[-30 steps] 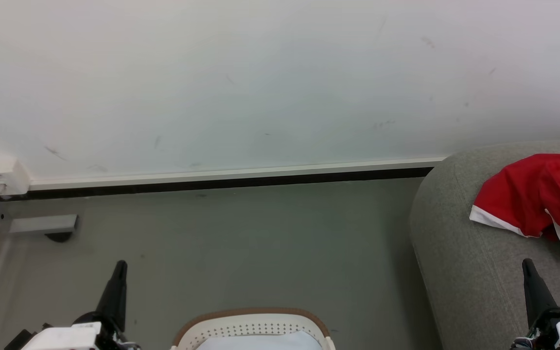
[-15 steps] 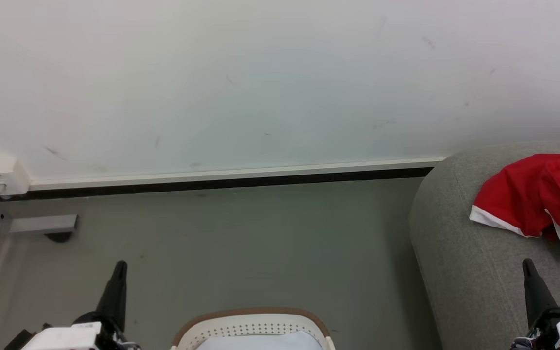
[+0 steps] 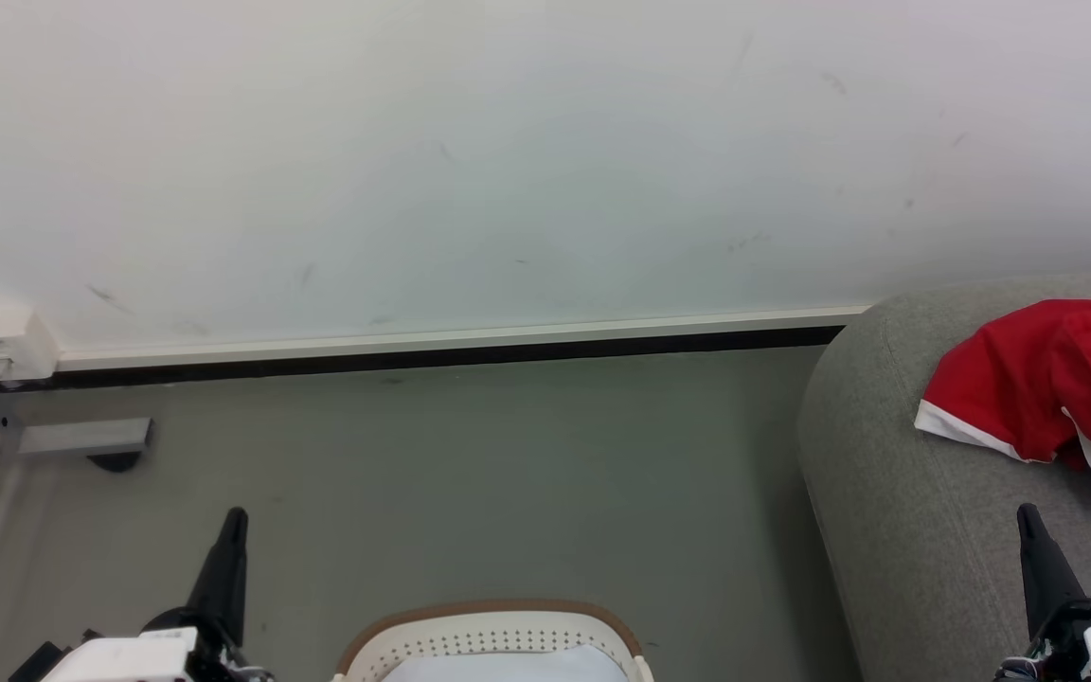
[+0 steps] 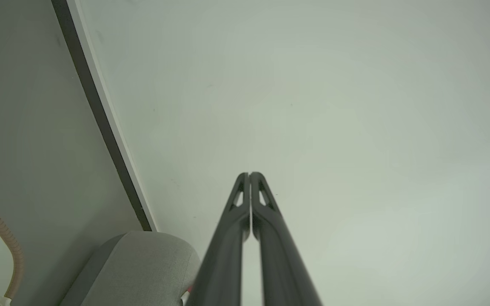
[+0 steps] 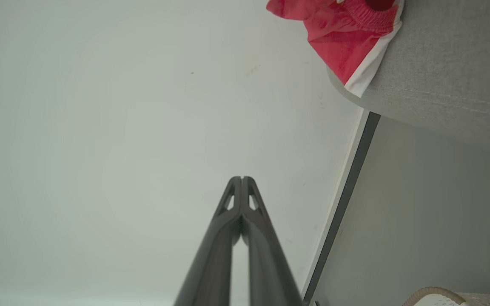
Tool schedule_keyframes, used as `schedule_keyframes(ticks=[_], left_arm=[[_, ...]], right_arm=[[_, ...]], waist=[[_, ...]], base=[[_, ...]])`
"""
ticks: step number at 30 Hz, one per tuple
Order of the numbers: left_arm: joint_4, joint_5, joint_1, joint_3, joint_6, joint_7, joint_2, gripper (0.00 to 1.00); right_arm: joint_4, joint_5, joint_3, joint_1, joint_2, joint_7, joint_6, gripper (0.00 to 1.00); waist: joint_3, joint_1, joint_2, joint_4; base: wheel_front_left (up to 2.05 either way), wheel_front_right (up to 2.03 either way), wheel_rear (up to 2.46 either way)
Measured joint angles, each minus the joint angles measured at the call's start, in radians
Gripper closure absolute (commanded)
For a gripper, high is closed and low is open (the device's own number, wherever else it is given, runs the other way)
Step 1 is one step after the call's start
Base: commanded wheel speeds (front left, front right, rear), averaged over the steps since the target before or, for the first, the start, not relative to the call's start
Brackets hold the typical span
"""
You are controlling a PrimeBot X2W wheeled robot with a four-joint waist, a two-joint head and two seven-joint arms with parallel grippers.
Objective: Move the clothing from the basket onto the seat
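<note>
Red clothing [image 3: 1043, 379] with a white hem band lies bunched on the grey seat [image 3: 905, 493] at the right; the right wrist view shows the clothing [image 5: 334, 29] lying near the seat's rounded edge [image 5: 432, 85]. The off-white perforated basket [image 3: 493, 633] with its brown rim stands at the bottom centre, plain white padding inside; its rim also shows in the left wrist view [image 4: 7, 246]. My left gripper [image 3: 235, 519] is shut and empty over the floor, left of the basket. My right gripper [image 3: 1028, 516] is shut and empty above the seat's front.
A white wall with a dark skirting strip [image 3: 432, 355] runs across the back. A small white box [image 3: 1, 341] and a grey metal bracket [image 3: 81, 438] sit in the left corner. Grey floor [image 3: 508, 474] lies between basket, wall and seat.
</note>
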Motion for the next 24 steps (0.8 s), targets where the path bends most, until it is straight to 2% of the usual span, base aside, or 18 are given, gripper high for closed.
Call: schedule_keyframes(ticks=[24], left_arm=[[0.0, 0.0, 0.0, 0.0, 0.0, 0.0, 0.0, 1.0]], right_arm=[[0.0, -0.001, -0.002, 0.0, 0.002, 0.004, 0.0, 1.0]], waist=[[0.0, 0.0, 0.0, 0.0]], base=[[0.0, 0.0, 0.0]])
